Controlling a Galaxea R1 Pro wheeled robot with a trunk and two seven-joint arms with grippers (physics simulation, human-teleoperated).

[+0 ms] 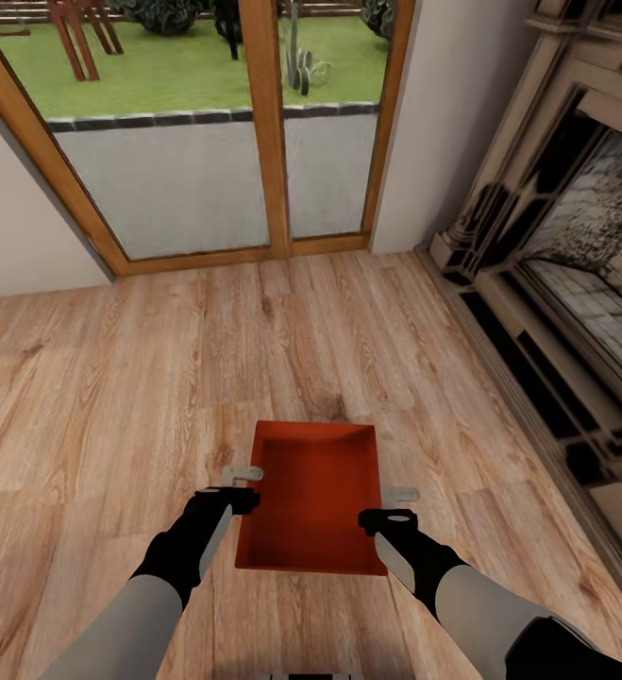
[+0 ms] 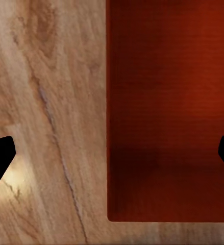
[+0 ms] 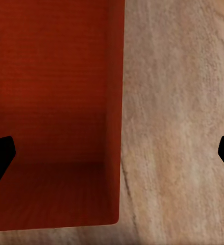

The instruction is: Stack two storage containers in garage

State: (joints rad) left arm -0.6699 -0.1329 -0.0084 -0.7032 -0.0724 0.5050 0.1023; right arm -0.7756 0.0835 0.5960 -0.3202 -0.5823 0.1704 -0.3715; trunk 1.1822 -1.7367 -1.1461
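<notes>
One red-orange storage container (image 1: 312, 496) lies lengthwise on the light wood-plank floor (image 1: 141, 378) of the living room, just ahead of me, open side up and empty. My left gripper (image 1: 243, 475) hovers over its left long wall, my right gripper (image 1: 398, 495) over its right long wall. In the left wrist view the left gripper (image 2: 112, 155) is open wide, with the container (image 2: 168, 112) wall edge between the dark fingertips (image 2: 0, 158). The right gripper (image 3: 112, 155) is open the same way astride the container (image 3: 55, 102) wall. Neither touches it.
Wood-framed glass garden doors (image 1: 254, 142) stand ahead with lawn beyond. A dark fireplace (image 1: 575, 283) with a stepped hearth runs along the right. White walls (image 1: 18, 227) flank the doors. Bare plank floor stretches to the left and ahead.
</notes>
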